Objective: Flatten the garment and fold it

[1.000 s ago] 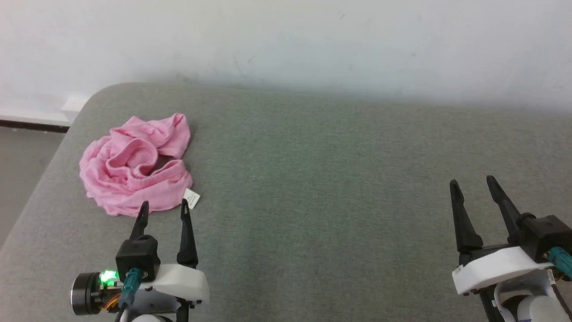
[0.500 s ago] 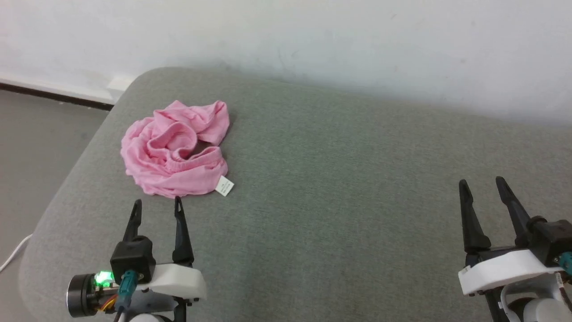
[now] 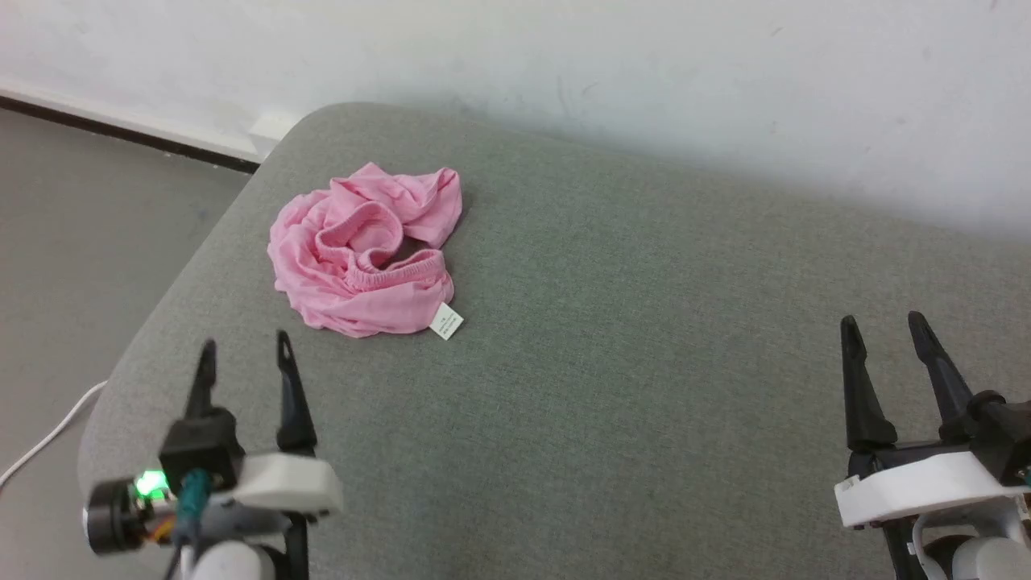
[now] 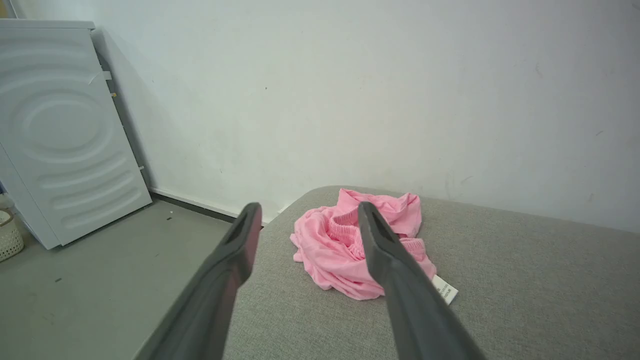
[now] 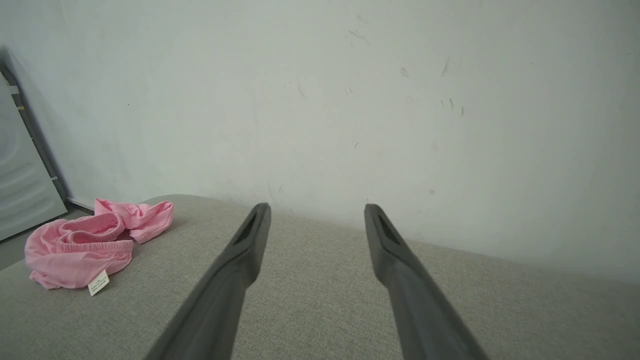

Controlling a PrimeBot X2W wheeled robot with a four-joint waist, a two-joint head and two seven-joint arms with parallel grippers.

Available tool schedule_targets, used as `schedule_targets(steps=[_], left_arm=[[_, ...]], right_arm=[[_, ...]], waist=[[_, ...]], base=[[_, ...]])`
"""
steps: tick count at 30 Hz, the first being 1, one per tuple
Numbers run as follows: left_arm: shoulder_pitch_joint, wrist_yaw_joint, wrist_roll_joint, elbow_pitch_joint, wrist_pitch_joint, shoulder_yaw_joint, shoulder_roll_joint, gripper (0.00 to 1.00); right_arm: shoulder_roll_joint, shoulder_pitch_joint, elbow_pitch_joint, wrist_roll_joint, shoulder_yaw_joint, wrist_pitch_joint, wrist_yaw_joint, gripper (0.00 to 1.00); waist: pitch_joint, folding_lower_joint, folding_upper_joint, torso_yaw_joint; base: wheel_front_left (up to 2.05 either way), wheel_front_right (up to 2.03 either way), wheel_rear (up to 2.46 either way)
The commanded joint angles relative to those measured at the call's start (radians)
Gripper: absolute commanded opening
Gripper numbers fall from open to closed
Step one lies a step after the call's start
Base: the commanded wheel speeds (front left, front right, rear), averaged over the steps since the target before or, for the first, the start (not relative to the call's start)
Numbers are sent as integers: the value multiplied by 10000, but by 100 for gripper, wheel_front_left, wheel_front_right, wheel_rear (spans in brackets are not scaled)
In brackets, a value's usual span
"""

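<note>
The garment (image 3: 362, 254), light pink and crumpled in a heap with its gathered waistband up, lies near the far left corner of the grey upholstered surface (image 3: 644, 322); a small white label (image 3: 446, 321) sticks out at its near right. My left gripper (image 3: 244, 354) hovers open short of the heap, near the surface's left edge, with nothing between its fingers. From the left wrist the garment (image 4: 350, 245) lies just ahead of the open left gripper (image 4: 309, 212). My right gripper (image 3: 883, 329) stands open and empty far to the right; its wrist view has the garment (image 5: 85, 245) at the far left.
A white wall (image 3: 564, 64) backs the surface. Left of it the grey floor (image 3: 89, 234) drops away, with a white cable (image 3: 48, 435) on it. A white appliance (image 4: 55, 130) stands on the floor by the wall. The grey surface stretches bare between garment and right gripper.
The head camera has turned left, so the whole picture shifted right. The left gripper has drawn back and left from the garment's near edge. Both grippers stay open; the garment lies as before.
</note>
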State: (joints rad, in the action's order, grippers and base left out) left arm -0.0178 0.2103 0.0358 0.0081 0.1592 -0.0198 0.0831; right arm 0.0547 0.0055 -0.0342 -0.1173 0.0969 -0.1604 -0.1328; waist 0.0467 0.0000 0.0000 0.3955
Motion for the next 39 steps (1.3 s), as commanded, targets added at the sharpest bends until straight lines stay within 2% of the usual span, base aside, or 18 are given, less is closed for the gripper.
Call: schedule_targets(steps=[1, 6, 10, 13, 18, 21, 25, 29, 34, 39], left_arm=[[-437, -67, 36, 3, 107, 136, 162, 100], [-1653, -582, 373, 664, 212, 512, 683, 100], [-2967, -1108, 773, 1753, 131, 658, 1179, 100], [-4009, -1571, 968, 2470, -439, 564, 1612, 100], [-5727, -2622, 1302, 3740, -1778, 163, 2296, 100], [-6621, -2973, 1558, 4444, -2822, -232, 2542, 100], [-7566, -3172, 1965, 5223, -4415, -1091, 2939, 100], [-8205, -3228, 3150, 5489, -6253, -2530, 3515, 100], [-8725, -3285, 4646, 5870, -8325, -3733, 4333, 100], [-8898, -3331, 5367, 6298, -9295, -4443, 4663, 100]], right_arm=[[-27, 85, -97, -87, 75, -97, 14, 100], [-29, -18, -209, 3, 142, -201, 14, 100], [-31, -220, -316, 109, 215, -285, 15, 100], [-32, -426, -412, 212, 266, -347, 16, 100], [-34, -788, -552, 389, 386, -452, 16, 100], [-36, -1027, -607, 486, 399, -515, 17, 100], [-37, -1317, -692, 542, 394, -598, 18, 100], [-39, -1547, -788, 565, 375, -681, 18, 100], [-41, -1801, -901, 570, 421, -786, 19, 100], [-43, -1987, -964, 554, 443, -869, 20, 100]], waist=[[110, 0, 0, 100], [440, 0, 0, 175], [856, 0, 0, 129], [1244, 0, 0, 29], [1944, 0, 0, -163], [2323, 0, 0, -327], [2731, 0, 0, -617], [3112, 0, 0, -946], [3592, 0, 0, -1290], [3935, 0, 0, -1455]], base=[[0, 0, 0], [0, 0, 0], [0, 0, 0], [0, 0, 0], [0, 0, 0], [0, 0, 0], [0, 0, 0], [0, 0, 0], [0, 0, 0], [0, 0, 0]])
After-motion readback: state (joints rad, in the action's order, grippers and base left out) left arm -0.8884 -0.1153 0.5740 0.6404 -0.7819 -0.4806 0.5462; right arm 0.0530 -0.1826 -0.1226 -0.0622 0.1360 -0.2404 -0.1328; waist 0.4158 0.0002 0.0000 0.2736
